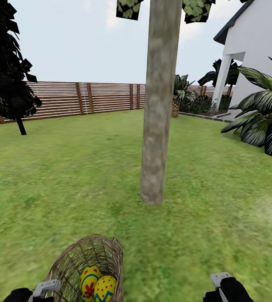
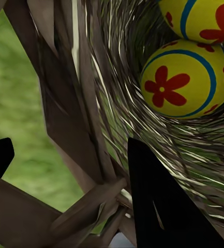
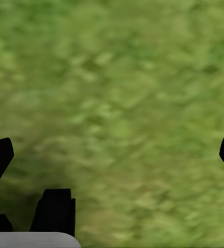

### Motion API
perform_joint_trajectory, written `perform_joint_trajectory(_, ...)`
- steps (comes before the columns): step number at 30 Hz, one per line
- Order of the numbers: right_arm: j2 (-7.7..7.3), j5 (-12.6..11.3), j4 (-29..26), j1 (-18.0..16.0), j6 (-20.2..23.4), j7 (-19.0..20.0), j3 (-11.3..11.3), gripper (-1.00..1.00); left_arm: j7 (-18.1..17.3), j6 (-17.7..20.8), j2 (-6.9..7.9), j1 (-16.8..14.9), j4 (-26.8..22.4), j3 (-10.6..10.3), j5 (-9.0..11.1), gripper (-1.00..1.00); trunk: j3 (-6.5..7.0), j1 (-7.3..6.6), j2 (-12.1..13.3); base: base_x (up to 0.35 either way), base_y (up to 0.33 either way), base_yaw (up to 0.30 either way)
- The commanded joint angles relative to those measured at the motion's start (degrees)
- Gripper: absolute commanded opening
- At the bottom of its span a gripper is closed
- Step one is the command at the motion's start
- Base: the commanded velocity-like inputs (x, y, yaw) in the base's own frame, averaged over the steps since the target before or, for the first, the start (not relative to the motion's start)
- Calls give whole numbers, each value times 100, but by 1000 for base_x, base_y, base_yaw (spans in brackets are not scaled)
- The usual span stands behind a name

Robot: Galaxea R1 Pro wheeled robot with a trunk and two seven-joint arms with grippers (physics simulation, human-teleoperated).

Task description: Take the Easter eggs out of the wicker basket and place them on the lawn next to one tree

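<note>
The wicker basket (image 1: pixel 89 260) hangs tilted at the bottom of the head view, its mouth facing me, a short way in front of the tree (image 1: pixel 156 126) with the grey-brown trunk. Inside lie yellow Easter eggs (image 1: pixel 89 279) with red flowers and blue lines; a second egg (image 1: pixel 105 288) is beside the first, and two eggs (image 2: pixel 187 77) show close up in the left wrist view. My left gripper (image 2: pixel 70 165) is shut on the basket's woven rim (image 2: pixel 65 129), one finger on each side of it. My right gripper (image 3: pixel 112 155) is open over bare lawn (image 3: pixel 122 93).
Grass surrounds the trunk on all sides. A black dark tree (image 1: pixel 6 75) stands far left by the slatted fence (image 1: pixel 89 98). Palm fronds (image 1: pixel 261 117) and the white house (image 1: pixel 257 42) are to the right, with a small potted palm (image 1: pixel 177 96) behind the trunk.
</note>
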Motion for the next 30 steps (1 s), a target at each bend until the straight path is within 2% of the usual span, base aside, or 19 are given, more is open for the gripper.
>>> perform_joint_trajectory(1, -6, 26, -6, -2, 27, 31, 15, 100, -24, 34, -1, -3, -7, 12, 46, -100, -6, -1, -3, 0, 0, 0)
perform_joint_trajectory(6, -6, 26, -7, -5, 27, 31, 11, 100, -24, 34, -1, -3, -7, 18, 48, -100, -6, -1, -3, 0, 0, 0)
perform_joint_trajectory(21, -6, 26, -8, -3, 27, 31, 12, 100, -16, 34, -1, -3, -7, 21, 39, -100, -275, 328, -604, 0, 0, 0)
perform_joint_trajectory(30, -6, 28, -1, -3, 27, 31, 9, 100, -38, 26, -1, -3, -35, 21, 48, -100, -275, 328, -604, 0, 0, 0)
